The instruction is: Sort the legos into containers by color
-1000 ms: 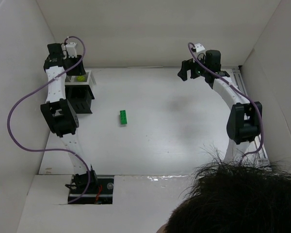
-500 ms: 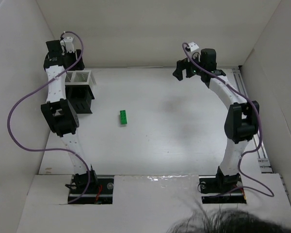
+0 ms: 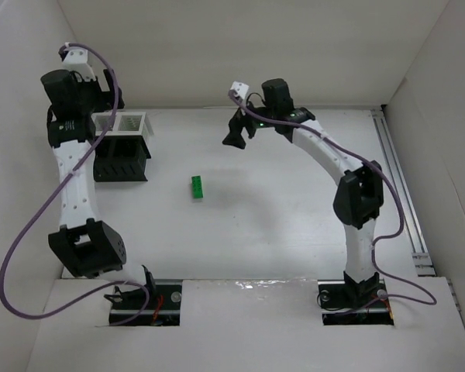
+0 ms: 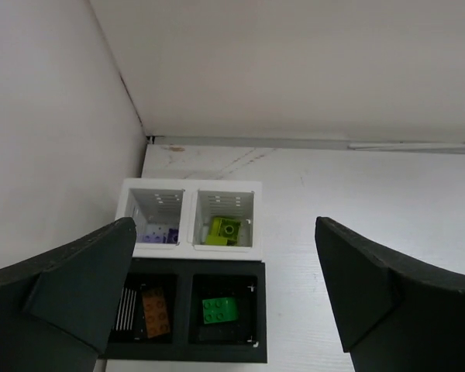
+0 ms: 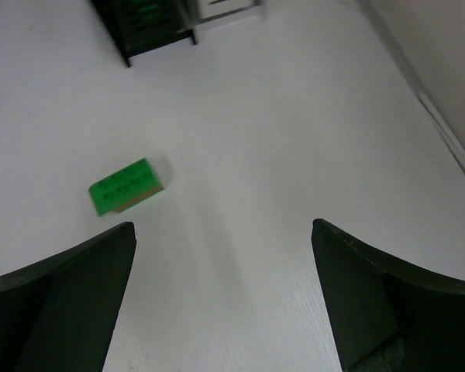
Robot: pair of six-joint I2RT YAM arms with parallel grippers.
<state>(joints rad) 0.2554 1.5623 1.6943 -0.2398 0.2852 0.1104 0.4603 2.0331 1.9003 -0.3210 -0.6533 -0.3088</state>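
The containers are one rack at the table's back left, with two white compartments behind two black ones. Inside lie legos: a purple one, a yellow-green one, an orange one and a green one. Another green lego lies loose on the table, also at the left in the right wrist view. My left gripper hangs open and empty high above the rack. My right gripper is open and empty, hovering right of and behind the loose brick.
White walls enclose the table; the left wall stands close beside the rack. A metal rail runs along the table's right edge. The arm bases sit at the near edge.
My left gripper has opened and risen back-left from the rack, leaving the yellow-green lego in a white compartment. My right arm has swung left toward the table's middle. A person's head has left the view.
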